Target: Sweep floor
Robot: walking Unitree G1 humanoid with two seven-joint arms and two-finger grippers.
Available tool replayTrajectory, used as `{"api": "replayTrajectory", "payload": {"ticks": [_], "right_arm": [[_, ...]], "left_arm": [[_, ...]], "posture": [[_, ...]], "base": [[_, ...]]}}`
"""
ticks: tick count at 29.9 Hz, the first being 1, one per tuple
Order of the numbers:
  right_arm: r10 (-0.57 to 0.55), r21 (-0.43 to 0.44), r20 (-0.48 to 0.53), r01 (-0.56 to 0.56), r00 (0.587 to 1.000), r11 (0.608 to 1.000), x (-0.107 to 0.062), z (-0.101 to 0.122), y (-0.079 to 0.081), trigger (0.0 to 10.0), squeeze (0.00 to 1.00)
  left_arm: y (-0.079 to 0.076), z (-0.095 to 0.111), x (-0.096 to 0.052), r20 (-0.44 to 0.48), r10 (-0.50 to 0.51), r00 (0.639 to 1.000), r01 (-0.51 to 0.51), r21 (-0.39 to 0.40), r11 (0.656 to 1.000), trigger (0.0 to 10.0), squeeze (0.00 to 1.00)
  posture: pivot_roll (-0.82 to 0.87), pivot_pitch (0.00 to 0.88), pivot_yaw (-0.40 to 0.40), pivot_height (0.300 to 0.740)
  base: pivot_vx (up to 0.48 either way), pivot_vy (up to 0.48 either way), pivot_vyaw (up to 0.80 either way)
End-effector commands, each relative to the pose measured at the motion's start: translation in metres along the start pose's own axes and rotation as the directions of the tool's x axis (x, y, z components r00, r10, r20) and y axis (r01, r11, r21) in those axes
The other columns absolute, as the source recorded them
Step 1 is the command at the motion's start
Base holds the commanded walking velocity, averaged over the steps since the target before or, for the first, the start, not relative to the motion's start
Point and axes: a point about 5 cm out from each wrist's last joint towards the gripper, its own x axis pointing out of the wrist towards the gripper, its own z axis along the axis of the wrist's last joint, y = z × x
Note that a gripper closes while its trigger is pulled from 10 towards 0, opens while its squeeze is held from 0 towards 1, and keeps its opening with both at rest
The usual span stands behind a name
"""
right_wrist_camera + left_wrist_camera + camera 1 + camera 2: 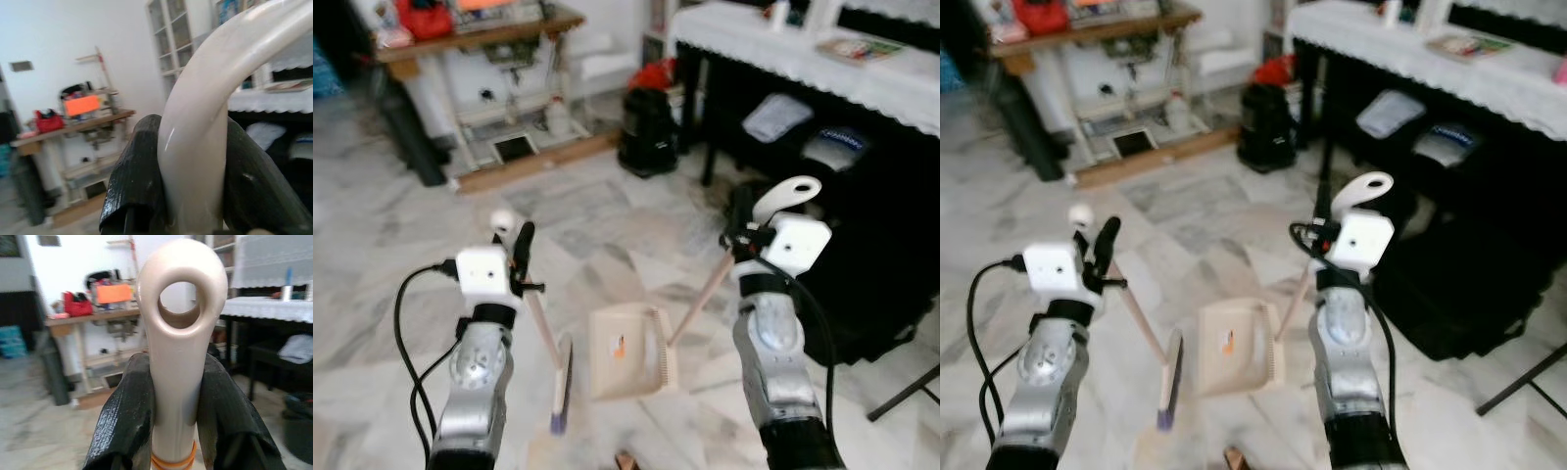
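My left gripper [521, 257] is shut on the cream handle of a small broom [540, 323]. The handle slants down to the brush head [562, 384] on the marble floor. In the left wrist view the black fingers [128, 417] clamp the handle [176, 357] just below its hanging loop. My right gripper [742, 240] is shut on the curved top of the dustpan handle [787, 195]. Its pole slants down to the beige dustpan [628, 351], which rests on the floor just right of the brush. In the right wrist view the fingers [139, 171] pinch the handle [195, 132].
A black-draped table [862, 147] with a white lace cloth stands close on the right. A black vacuum cleaner sits ahead, and a wooden workbench [470, 59] stands at the back left. A dark stand leg [906, 392] crosses the floor at the lower right.
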Motion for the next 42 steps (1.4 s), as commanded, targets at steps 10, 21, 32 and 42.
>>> {"api": "replayTrajectory", "payload": {"ticks": [10, 21, 32, 42], "right_arm": [[0.009, 0.035, 0.033, -0.010, 0.999, 0.999, 0.002, 0.008, 0.004, 10.0, 0.00], [0.029, 0.023, -0.005, -0.029, 1.000, 0.999, -0.001, 0.003, 0.002, 10.0, 0.00], [0.030, 0.030, 0.005, -0.030, 1.000, 0.999, 0.002, 0.005, 0.003, 10.0, 0.00], [0.042, 0.036, -0.001, -0.042, 0.999, 0.998, 0.000, 0.004, 0.008, 10.0, 0.00]], "left_arm": [[-0.006, 0.005, 0.001, 0.026, -0.028, 0.999, 0.028, -0.005, 1.000, 10.0, 0.00], [-0.013, 0.002, 0.000, 0.016, -0.039, 0.999, 0.040, -0.031, 0.999, 10.0, 0.00], [-0.013, 0.006, 0.003, 0.033, -0.037, 0.999, 0.038, -0.032, 0.999, 10.0, 0.00], [-0.007, 0.008, 0.002, 0.037, -0.015, 0.999, 0.016, -0.025, 1.000, 10.0, 0.00]], "posture": [[0.01, 0.000, 0.061, 0.740], [0.00, 0.000, 0.051, 0.740], [0.01, 0.000, 0.053, 0.740], [0.01, 0.000, 0.063, 0.740]], "base": [[0.000, 0.000, 0.53], [0.000, 0.000, 0.00], [0.000, 0.000, 0.00], [-0.077, 0.000, 0.00]]}}
